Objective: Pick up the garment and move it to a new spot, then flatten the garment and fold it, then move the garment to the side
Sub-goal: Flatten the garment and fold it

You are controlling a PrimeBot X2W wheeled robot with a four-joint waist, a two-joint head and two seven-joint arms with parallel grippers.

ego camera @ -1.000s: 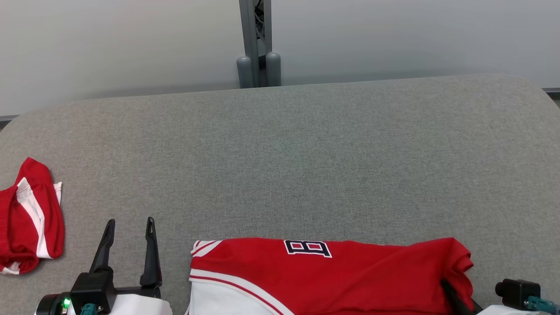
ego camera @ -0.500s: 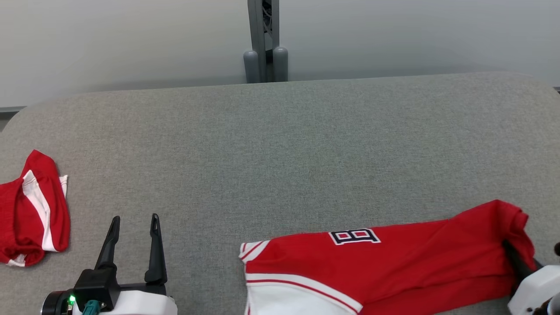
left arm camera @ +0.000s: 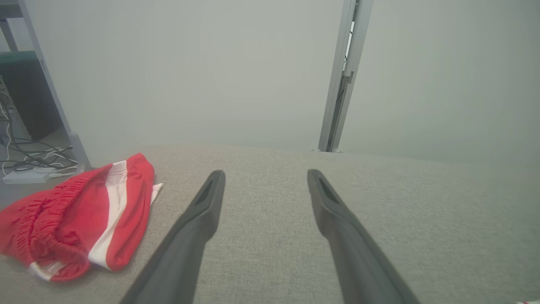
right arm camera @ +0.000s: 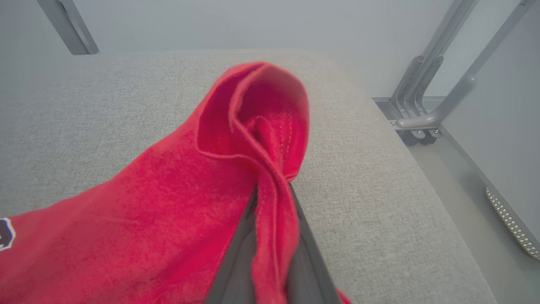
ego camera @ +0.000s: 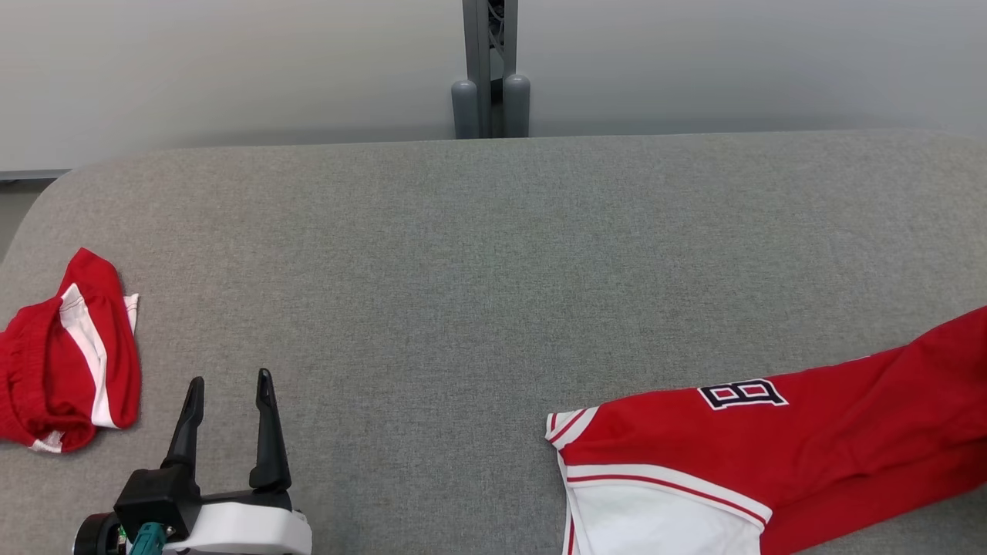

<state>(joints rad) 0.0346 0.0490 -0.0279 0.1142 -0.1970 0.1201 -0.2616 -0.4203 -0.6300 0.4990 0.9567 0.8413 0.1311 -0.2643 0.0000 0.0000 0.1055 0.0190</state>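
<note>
Got the garment [ego camera: 771,451] lying near-right on the table [ego camera: 463,270], red hem pinched tight in the right tool [right arm camera: 273,191]; left tool [ego camera: 230,379] spread wide, empty. Looks soft, light, floppy, bound to sag and drag. Better grabbing hems or corners than mid-panel.

- garment [ego camera: 771,455]: red, with a white panel edged by red-and-white stripes and a dark figure outlined in white
- second cloth [ego camera: 46,378]: red, with one white stripe
- table cover [ego camera: 463,270]: grey, finely flecked weave
- left gripper [ego camera: 229,376]: black fingers, white forearm
- post [ego camera: 490,77]: grey
</note>
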